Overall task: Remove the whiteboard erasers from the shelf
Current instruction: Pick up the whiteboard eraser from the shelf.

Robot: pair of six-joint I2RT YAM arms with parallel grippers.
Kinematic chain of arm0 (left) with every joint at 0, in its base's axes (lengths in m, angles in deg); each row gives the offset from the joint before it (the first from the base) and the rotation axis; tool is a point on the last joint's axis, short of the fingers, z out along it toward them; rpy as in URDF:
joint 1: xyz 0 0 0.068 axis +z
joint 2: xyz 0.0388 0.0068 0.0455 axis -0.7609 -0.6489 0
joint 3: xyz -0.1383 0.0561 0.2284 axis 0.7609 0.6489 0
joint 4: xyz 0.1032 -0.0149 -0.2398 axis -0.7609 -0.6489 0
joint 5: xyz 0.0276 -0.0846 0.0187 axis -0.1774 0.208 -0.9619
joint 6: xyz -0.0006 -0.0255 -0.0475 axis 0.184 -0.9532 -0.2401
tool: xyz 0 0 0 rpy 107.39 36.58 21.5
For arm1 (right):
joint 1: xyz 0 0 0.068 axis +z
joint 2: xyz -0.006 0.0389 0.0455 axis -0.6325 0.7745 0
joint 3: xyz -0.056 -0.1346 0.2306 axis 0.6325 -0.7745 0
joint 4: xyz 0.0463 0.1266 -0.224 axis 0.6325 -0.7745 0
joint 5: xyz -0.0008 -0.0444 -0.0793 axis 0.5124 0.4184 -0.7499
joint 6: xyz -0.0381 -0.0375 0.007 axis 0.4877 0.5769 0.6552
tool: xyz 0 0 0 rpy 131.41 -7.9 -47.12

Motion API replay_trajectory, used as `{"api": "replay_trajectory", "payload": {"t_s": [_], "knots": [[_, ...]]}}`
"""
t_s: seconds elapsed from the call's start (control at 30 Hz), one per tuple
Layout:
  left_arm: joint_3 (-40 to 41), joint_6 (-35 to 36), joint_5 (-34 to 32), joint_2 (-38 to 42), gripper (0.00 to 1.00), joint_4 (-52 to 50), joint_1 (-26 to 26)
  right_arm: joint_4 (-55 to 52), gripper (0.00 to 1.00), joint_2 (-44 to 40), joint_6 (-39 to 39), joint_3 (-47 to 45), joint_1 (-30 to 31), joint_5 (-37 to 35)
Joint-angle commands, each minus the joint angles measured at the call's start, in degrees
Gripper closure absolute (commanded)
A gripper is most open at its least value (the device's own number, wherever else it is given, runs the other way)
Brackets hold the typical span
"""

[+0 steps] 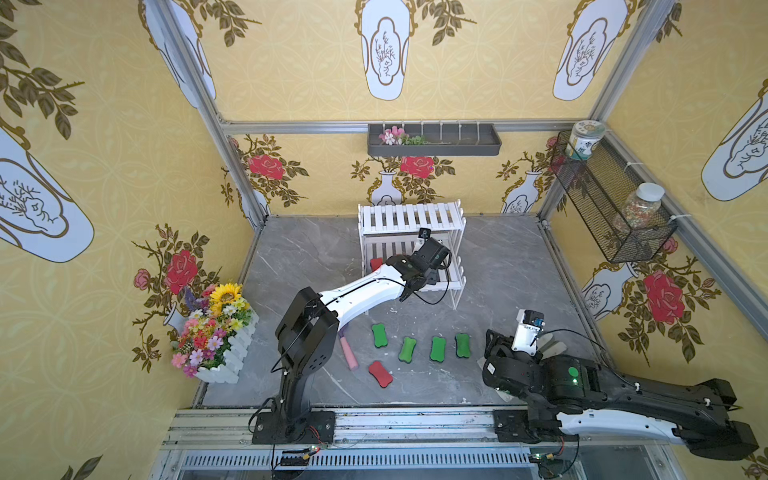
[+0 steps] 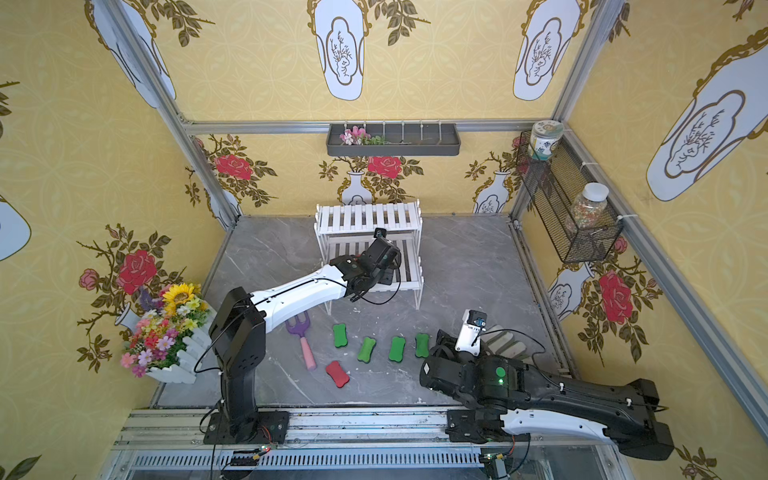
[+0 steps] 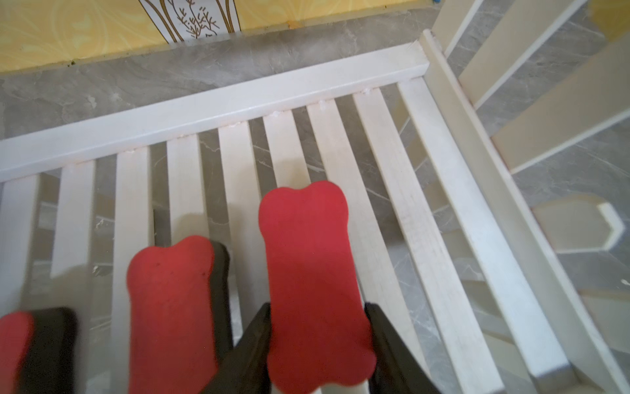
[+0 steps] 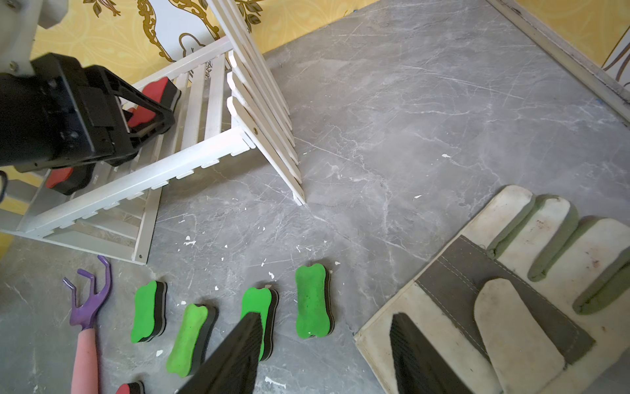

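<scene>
The white slatted shelf (image 1: 409, 218) (image 2: 365, 216) stands at the back of the table. My left gripper (image 3: 318, 307) (image 1: 432, 275) is over its lower tier, shut on a red eraser (image 3: 306, 245), with a jaw pressed to each long side. Two more red erasers (image 3: 170, 300) (image 3: 13, 348) lie on the slats beside it. On the table in front lie several green erasers (image 1: 407, 349) (image 4: 313, 300) and one red eraser (image 1: 380, 373). My right gripper (image 4: 325, 317) hangs open above the table by the green erasers, holding nothing.
A purple garden fork with a pink handle (image 2: 303, 336) lies left of the green erasers. A work glove (image 4: 511, 290) lies to their right. A flower box (image 1: 212, 332) stands at the left edge. A dark wall tray (image 1: 434, 141) and a wire basket (image 1: 611, 208) hang on the walls.
</scene>
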Motion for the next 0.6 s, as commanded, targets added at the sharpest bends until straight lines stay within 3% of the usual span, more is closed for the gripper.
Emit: {"api": "replay_trajectory", "payload": {"t_s": [0.0, 0.2, 0.3, 0.57], "knots": [[0.9, -0.3, -0.7, 2.3, 0.57, 0.7, -0.3, 0.0, 0.35, 0.3, -0.5, -0.1, 0.1, -1.1], [6.8, -3.8, 0.4, 10.7, 0.57, 0.7, -2.5, 1.4, 0.35, 1.0, 0.0, -0.1, 0.1, -1.3], [10.8, -5.6, -2.0, 15.3, 0.57, -0.6, -5.9, 1.9, 0.35, 1.4, 0.1, 0.0, 0.1, -1.5], [25.4, -20.3, -8.4, 27.1, 0.57, -10.4, -21.6, 0.9, 0.35, 0.5, 0.3, 0.5, 0.2, -1.9]]}}
